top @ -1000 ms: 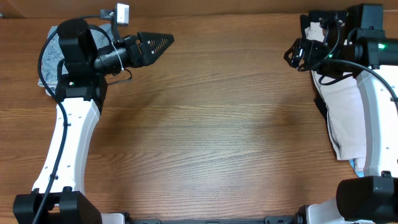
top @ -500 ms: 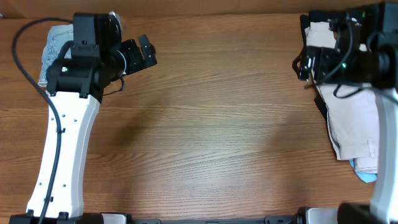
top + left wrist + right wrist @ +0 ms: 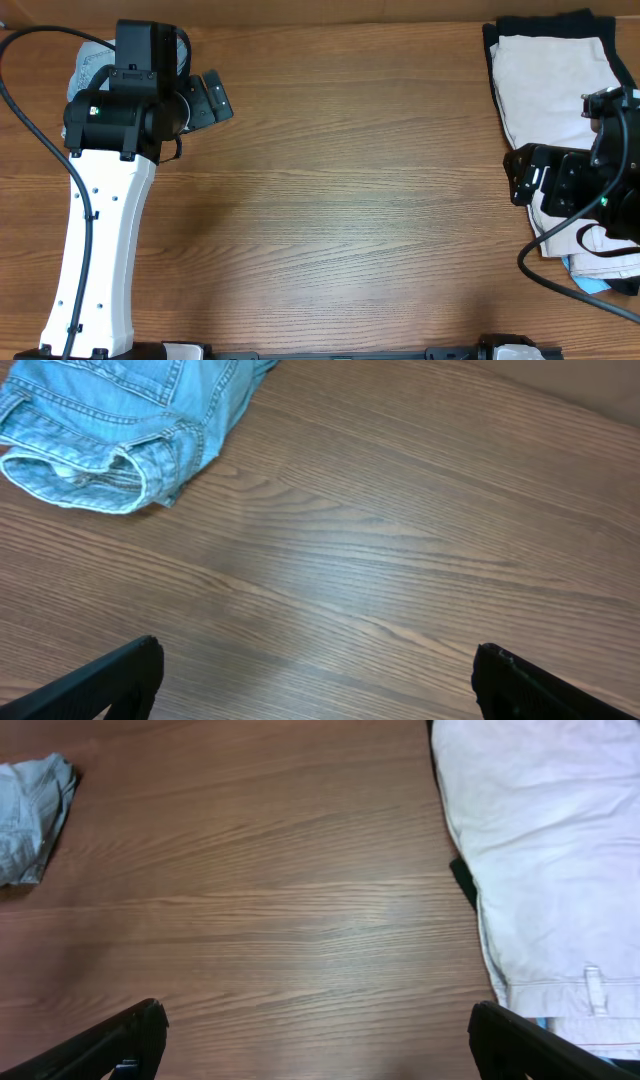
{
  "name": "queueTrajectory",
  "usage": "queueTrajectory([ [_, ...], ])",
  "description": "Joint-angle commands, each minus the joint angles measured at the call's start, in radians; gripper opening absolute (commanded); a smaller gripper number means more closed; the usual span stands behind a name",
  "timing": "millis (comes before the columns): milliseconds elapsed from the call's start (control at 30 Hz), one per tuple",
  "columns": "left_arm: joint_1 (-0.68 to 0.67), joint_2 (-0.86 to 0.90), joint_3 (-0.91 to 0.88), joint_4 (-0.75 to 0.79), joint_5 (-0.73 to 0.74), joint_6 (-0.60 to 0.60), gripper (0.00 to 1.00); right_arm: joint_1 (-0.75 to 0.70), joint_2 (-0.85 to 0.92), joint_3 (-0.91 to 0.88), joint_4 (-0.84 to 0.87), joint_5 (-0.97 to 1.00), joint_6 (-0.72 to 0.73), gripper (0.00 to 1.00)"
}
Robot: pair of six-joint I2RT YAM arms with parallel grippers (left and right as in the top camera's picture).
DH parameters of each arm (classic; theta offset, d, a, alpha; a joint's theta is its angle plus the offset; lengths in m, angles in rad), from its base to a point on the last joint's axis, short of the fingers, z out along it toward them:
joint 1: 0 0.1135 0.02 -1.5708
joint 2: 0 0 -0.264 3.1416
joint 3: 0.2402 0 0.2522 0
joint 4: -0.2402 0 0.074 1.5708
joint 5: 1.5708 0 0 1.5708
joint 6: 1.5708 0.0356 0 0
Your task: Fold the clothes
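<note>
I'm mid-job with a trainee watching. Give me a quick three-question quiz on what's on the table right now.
1. True or false: the left gripper holds the denim shorts.
2. What shows at the edge of the cream-white shorts, beneath them? A: black garment. B: red towel. C: paper.
3. Fill in: the right gripper is ___.
Key: 1 false; 2 A; 3 open.

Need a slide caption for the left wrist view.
Open left claw above the wooden table, light-blue denim shorts at upper left.
</note>
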Motion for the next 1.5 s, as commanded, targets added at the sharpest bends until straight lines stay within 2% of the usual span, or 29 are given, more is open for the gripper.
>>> queueTrajectory([
  [0,-0.001,-0.003,0.006,0.001,-0.034,0.022,1.00,0.000,0.003,0.018,0.004,0.024,0.004,1.00],
  [433,-0.001,-0.003,0.006,0.000,-0.034,0.022,1.00,0.000,0.040,0.018,0.004,0.024,0.004,1.00],
  [533,-0.001,-0.003,0.006,0.000,-0.034,0.022,1.00,-0.001,0.045,0.018,0.045,0.106,0.004,1.00],
  [667,-0.001,-0.003,0.006,0.000,-0.034,0.022,1.00,0.000,0.045,0.017,0.042,0.108,0.005,1.00],
  [767,-0.001,-0.003,0.006,0.000,-0.034,0.022,1.00,0.000,0.005,-0.018,0.134,0.047,0.008,1.00],
  [867,-0.001,-0.003,0.006,0.000,-0.034,0.022,1.00,0.000,-0.093,-0.185,0.355,0.039,0.008,1.00],
  [1167,-0.001,-0.003,0.006,0.000,-0.034,0.022,1.00,0.000,-0.523,-0.988,1.171,-0.086,0.008,1.00],
  [1300,-0.001,-0.003,0.006,0.000,-0.034,0.022,1.00,0.000,-0.704,-1.298,1.409,-0.111,0.008,1.00],
  [1467,-0.001,-0.003,0.006,0.000,-0.034,0.022,1.00,-0.001,-0.906,-1.613,1.617,-0.098,0.008,1.00],
])
